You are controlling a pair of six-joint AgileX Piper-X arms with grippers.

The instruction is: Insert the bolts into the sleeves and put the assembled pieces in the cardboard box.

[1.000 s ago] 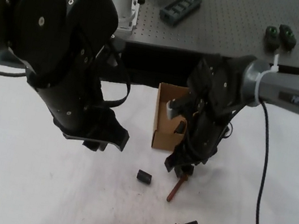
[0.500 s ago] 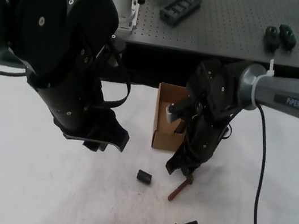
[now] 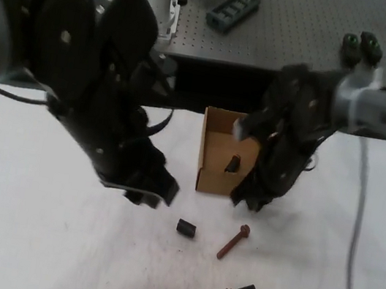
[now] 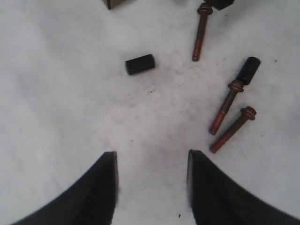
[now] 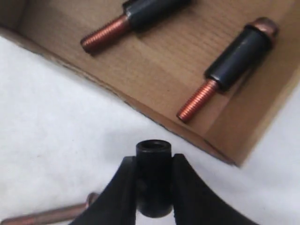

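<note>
My right gripper (image 5: 153, 163) is shut on a black sleeve (image 5: 153, 187), held upright with its bore showing, just outside the cardboard box (image 5: 117, 96). Two assembled pieces (image 5: 236, 54) (image 5: 140, 11) lie inside the box. In the high view the right gripper (image 3: 250, 199) hangs at the box (image 3: 213, 164). My left gripper (image 4: 151, 154) stands open above the white cloth. Ahead of it lie a loose sleeve (image 4: 139, 64), a bare bolt (image 4: 200, 33), a bolt with a sleeve at its head (image 4: 234, 93) and another bare bolt (image 4: 233, 130).
A dark perforated bench (image 3: 307, 37) rises behind the cloth, with a black tray (image 3: 233, 9) and two black-green parts (image 3: 361, 47) on it. The left arm (image 3: 92, 83) is bulky and takes up the left half of the high view.
The right gripper has risen from the bolt on the cloth and moved up beside the box. The bolt stays lying there. The left arm has shifted slightly right and down.
</note>
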